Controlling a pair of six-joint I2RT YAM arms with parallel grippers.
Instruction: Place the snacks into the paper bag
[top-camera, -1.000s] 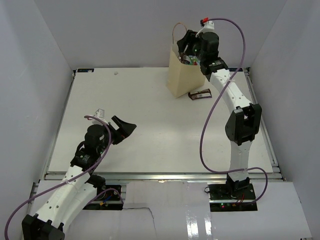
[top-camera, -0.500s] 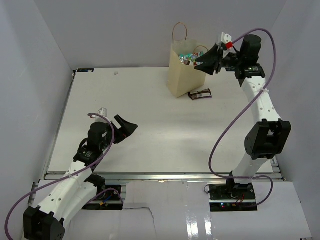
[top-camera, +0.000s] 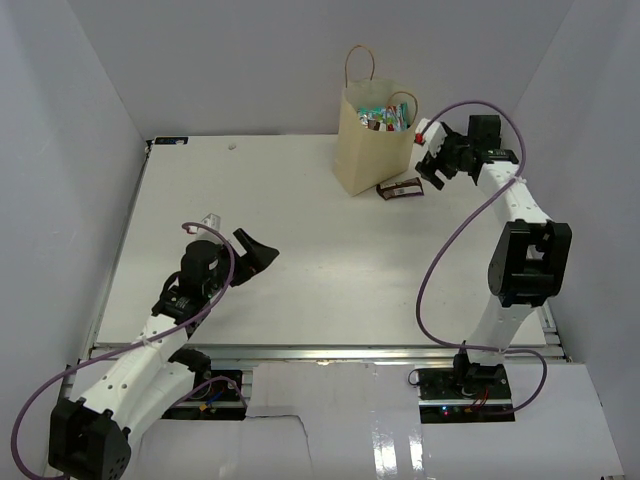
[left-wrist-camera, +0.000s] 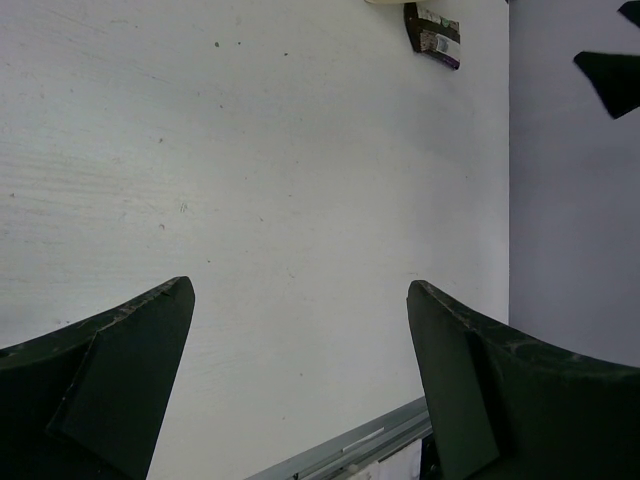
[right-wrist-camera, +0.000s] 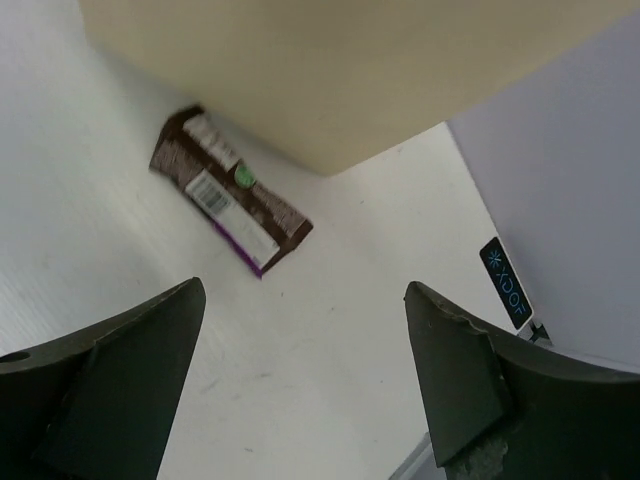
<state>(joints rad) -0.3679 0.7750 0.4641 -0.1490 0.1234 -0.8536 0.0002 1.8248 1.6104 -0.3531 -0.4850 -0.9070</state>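
Observation:
The cream paper bag (top-camera: 368, 145) stands upright at the back of the table, its top open with several shiny green and teal snack packets (top-camera: 380, 115) showing inside. One thin dark brown bar (top-camera: 400, 188) lies flat on the table just right of the bag's base; it also shows in the right wrist view (right-wrist-camera: 228, 190) and far off in the left wrist view (left-wrist-camera: 432, 28). My right gripper (top-camera: 432, 165) is open and empty, just right of the bar and the bag (right-wrist-camera: 330, 70). My left gripper (top-camera: 250, 255) is open and empty over the front left of the table.
White enclosure walls stand close on the left, back and right. A metal rail (top-camera: 320, 350) runs along the table's front edge. The right arm's purple cable (top-camera: 450, 240) loops over the right side of the table.
My right gripper has come out from over the bag's mouth, swung right and dropped low beside the brown bar. My left gripper has barely moved.

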